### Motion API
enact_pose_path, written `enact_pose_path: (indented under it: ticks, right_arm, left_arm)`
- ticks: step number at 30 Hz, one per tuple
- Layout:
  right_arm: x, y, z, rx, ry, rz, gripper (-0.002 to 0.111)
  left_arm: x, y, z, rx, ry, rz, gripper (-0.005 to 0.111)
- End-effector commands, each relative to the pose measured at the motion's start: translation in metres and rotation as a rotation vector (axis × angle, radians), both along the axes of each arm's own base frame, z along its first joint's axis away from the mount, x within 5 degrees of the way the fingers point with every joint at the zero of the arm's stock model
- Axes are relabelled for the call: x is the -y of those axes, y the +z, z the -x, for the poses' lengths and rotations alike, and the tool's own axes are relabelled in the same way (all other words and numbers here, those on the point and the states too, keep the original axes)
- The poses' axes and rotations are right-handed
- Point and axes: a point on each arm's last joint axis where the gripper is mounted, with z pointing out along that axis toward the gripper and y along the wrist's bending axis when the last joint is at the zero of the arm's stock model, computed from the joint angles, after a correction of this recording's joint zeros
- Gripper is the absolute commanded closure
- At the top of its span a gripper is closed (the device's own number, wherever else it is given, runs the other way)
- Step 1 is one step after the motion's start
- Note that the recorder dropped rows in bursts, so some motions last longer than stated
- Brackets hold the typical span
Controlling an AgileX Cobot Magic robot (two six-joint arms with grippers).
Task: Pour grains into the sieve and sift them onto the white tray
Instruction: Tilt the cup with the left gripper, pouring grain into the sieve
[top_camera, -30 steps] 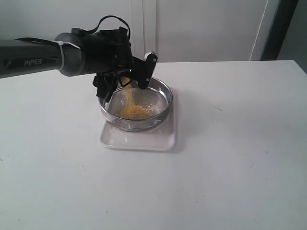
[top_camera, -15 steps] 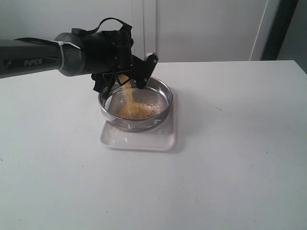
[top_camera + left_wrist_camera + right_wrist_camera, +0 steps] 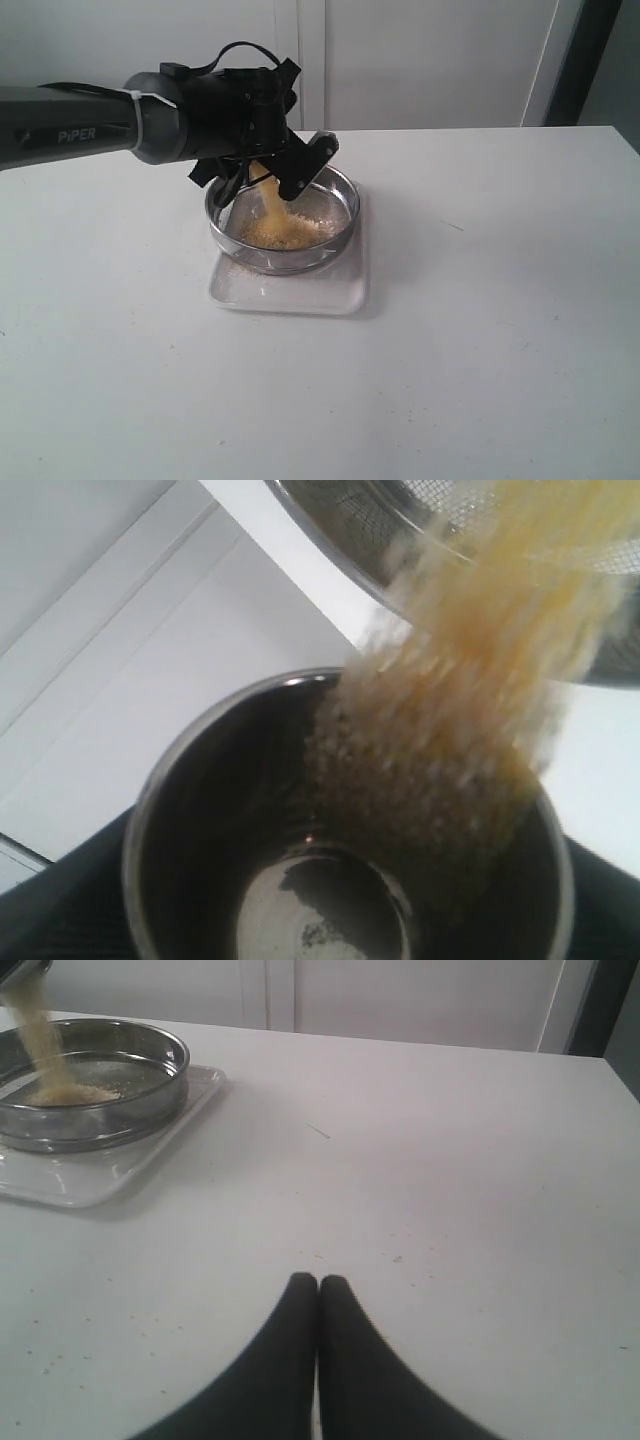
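- Pouring now: the L arm reaches in from the left, up over the sieve.
- L gripper has its jaws wide, holding a steel cup between them. The cup is tipped over.
- Grains fall out of the cup in a yellow stream, w/ a small heap under it on the mesh.
- A little bit sits in the cup's bottom.
- Sieve sits on the white tray, nearly as wide as it.
- A few grains lie on the tray by the sieve's near left side.
- Tray is on the white table, left of the middle.
- R gripper is low over the table, well apart from the tray, jaws pressed together, holding nothing.
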Motion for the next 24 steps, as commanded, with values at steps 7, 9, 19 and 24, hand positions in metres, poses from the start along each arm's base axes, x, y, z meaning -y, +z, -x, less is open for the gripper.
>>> enact_pose_path:
  ticks: [7,9,19,24]
  right_arm:
    - [-0.0003,0.0,0.0001,0.004,-0.002,-0.028,0.108]
    - [-0.0003,0.0,0.0001,0.004,-0.002,-0.028,0.108]
    - [-0.0003,0.0,0.0001,0.004,-0.002,-0.028,0.108]
    - [-0.0003,0.0,0.0001,0.004,-0.002,-0.028,0.108]
  left_arm:
    - [0.0038,0.0077,0.0014,0.023,-0.038,-0.013,0.107]
    - [0.0041,0.0077,0.0014,0.023,-0.04,-0.011,0.107]
    - [0.0043,0.0077,0.0013,0.024,-0.042,-0.01,0.107]
    - [0.0061,0.0079,0.0012,0.026,-0.06,-0.001,0.107]
